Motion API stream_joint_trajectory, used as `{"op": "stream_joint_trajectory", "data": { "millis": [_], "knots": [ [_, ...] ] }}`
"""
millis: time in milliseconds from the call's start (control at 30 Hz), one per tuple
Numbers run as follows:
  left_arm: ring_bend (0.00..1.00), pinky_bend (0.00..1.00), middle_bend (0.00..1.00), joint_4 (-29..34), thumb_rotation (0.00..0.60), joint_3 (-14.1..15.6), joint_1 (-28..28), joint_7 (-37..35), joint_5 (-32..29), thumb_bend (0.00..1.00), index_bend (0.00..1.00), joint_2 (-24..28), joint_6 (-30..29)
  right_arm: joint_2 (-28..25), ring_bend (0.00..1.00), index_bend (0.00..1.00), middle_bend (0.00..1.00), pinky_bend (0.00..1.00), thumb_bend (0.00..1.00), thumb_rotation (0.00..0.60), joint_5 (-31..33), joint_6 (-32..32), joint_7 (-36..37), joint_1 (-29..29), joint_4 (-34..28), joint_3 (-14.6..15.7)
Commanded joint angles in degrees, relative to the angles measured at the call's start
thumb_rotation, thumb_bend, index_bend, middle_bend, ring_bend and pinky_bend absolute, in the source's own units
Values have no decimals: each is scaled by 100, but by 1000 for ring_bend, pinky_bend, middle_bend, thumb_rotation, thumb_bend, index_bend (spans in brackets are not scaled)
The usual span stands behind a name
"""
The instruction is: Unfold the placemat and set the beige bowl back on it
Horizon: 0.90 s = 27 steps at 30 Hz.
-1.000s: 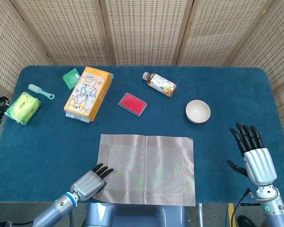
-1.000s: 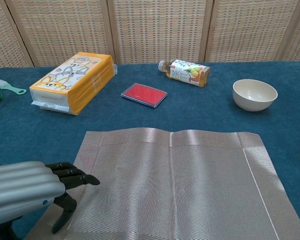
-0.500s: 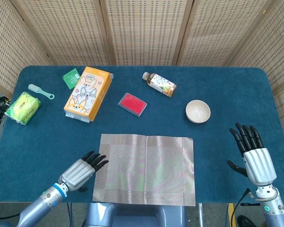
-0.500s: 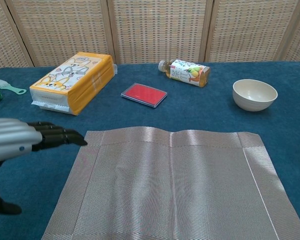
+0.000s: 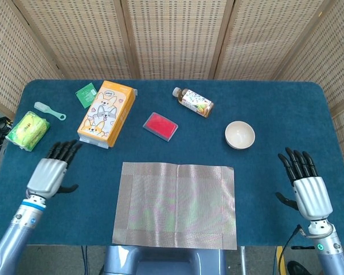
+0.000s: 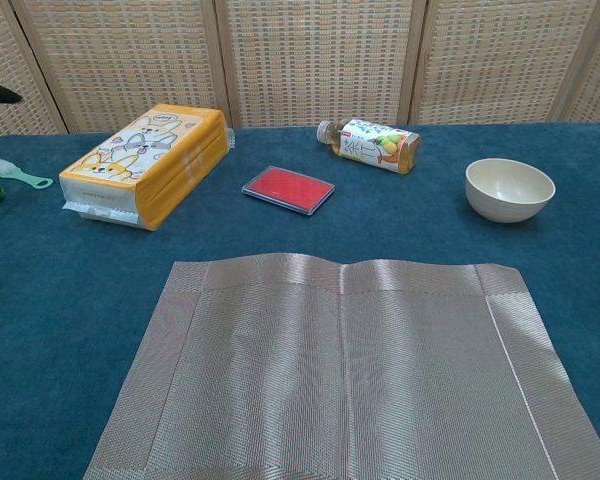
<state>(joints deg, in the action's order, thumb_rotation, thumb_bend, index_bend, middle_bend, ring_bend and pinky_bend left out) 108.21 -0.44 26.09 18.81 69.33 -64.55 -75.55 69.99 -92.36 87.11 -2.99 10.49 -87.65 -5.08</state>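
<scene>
One placemat (image 5: 176, 204) lies flat and spread open at the near middle of the table (image 5: 275, 109), its near edge cut off in the chest view. One beige bowl (image 5: 239, 135) stands on bare cloth beyond the mat's far right corner, apart from it. Two hands hover, holding nothing: left hand (image 5: 48, 172) near left, right hand (image 5: 307, 188) near right, fingers apart on both. Farther back sit one bottle (image 5: 194, 101), one red case (image 5: 160, 126) and one orange box (image 5: 106, 113). At the far left, the small green items are hard to make out.
</scene>
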Motion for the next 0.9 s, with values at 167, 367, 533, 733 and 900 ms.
{"op": "stream_joint_trajectory", "data": {
  "millis": [167,367,533,733,900],
  "knots": [
    [0,0,0,-265,600,-173,-292,-257,-190,0,0,40,-224,-39,0,93,0,0,0,600,819,-1498,128,604,63,-178],
    [0,0,0,-274,600,-263,-409,-399,-68,0,0,139,-341,96,0,121,0,0,0,600,1440,-2642,28,1234,409,-411],
    [0,0,0,-410,600,-299,-483,-593,6,0,0,275,-266,661,0,140,0,0,0,600,1970,-3348,-390,1793,1051,-602],
    [0,0,0,-524,600,-395,-533,-825,7,0,0,352,-167,1223,0,166,0,0,0,600,2407,-3772,-825,2233,1736,-709],
    [0,0,0,-583,600,-460,-563,-982,-1,0,0,398,-62,1690,0,204,0,0,0,600,2710,-4056,-962,2527,2403,-778]
  ]
}}
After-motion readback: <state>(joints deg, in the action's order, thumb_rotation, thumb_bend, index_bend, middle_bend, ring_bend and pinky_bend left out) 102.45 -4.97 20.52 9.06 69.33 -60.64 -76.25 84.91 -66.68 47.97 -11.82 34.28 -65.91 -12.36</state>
